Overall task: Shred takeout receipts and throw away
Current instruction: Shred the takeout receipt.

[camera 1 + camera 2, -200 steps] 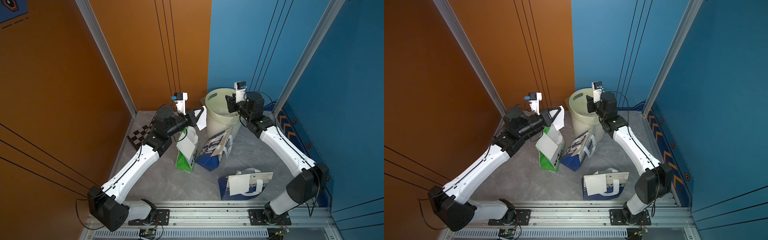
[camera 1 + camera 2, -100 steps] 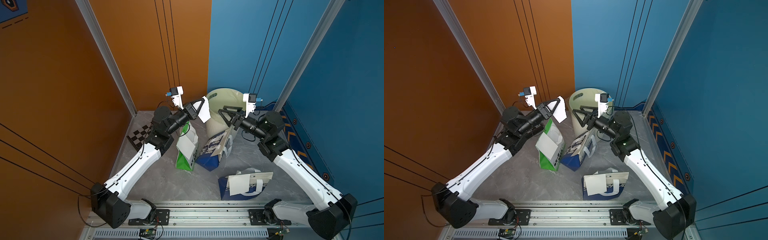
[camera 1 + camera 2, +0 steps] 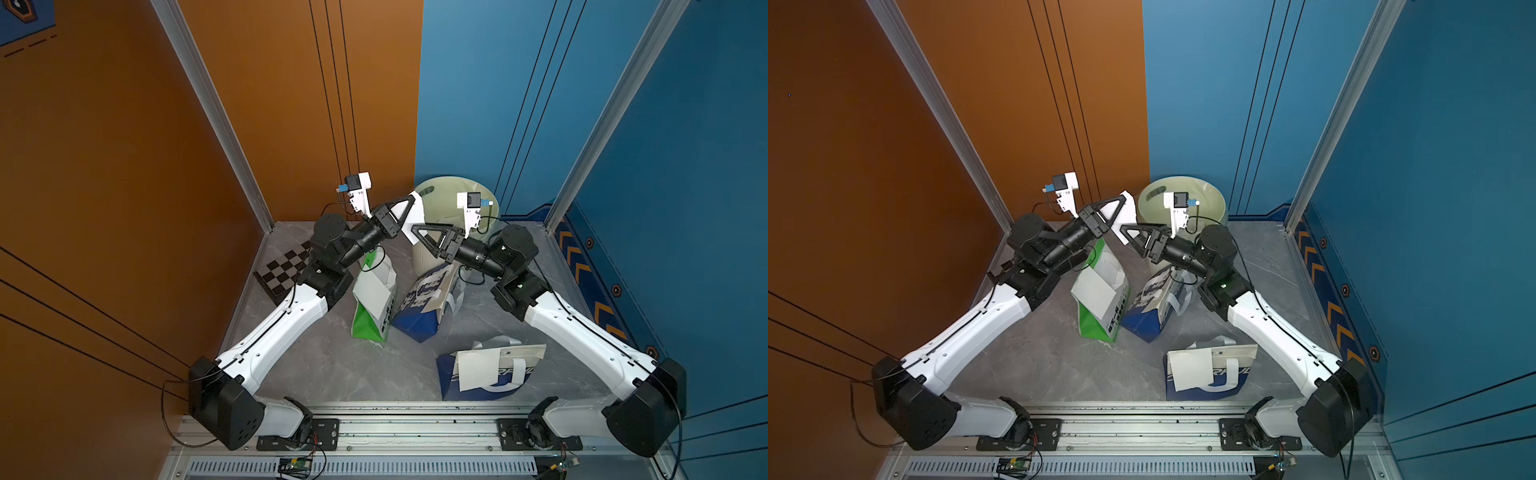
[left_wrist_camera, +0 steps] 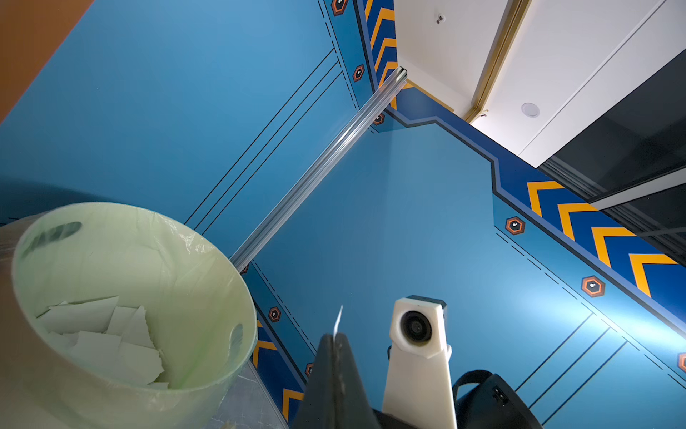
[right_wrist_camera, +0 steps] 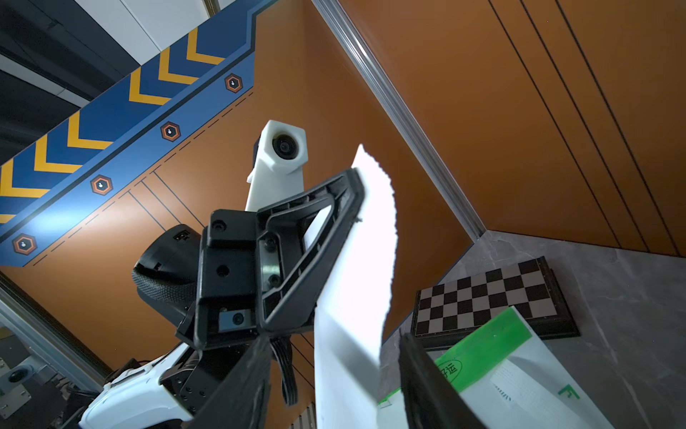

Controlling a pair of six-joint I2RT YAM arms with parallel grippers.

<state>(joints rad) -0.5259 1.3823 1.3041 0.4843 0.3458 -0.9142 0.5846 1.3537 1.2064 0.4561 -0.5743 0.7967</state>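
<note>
My left gripper (image 3: pixel 410 200) is shut on a torn white receipt (image 3: pixel 416 218), held up in the air beside the pale green bin (image 3: pixel 451 195). My right gripper (image 3: pixel 414 228) faces it with jaws apart. In the right wrist view the receipt (image 5: pixel 356 260) hangs between the two right fingers, with a gap on each side. In the left wrist view the paper's edge (image 4: pixel 338 320) sticks out of the shut left gripper (image 4: pixel 336 337). Torn pieces (image 4: pixel 104 334) lie in the bin (image 4: pixel 222 260). Another white slip (image 3: pixel 372 291) lies on the green-white bag, and one (image 3: pixel 478 368) on the flat blue bag.
A green-white bag (image 3: pixel 365 328) and a blue-white bag (image 3: pixel 419 303) stand in the middle of the floor, in front of the bin. A blue bag (image 3: pixel 482 390) lies flat at the front right. A checkerboard (image 3: pixel 282 270) leans at the back left wall.
The right arm swung away from the bin and turned to face the left gripper, bringing its jaws around the receipt. The left gripper lifted the receipt higher.
</note>
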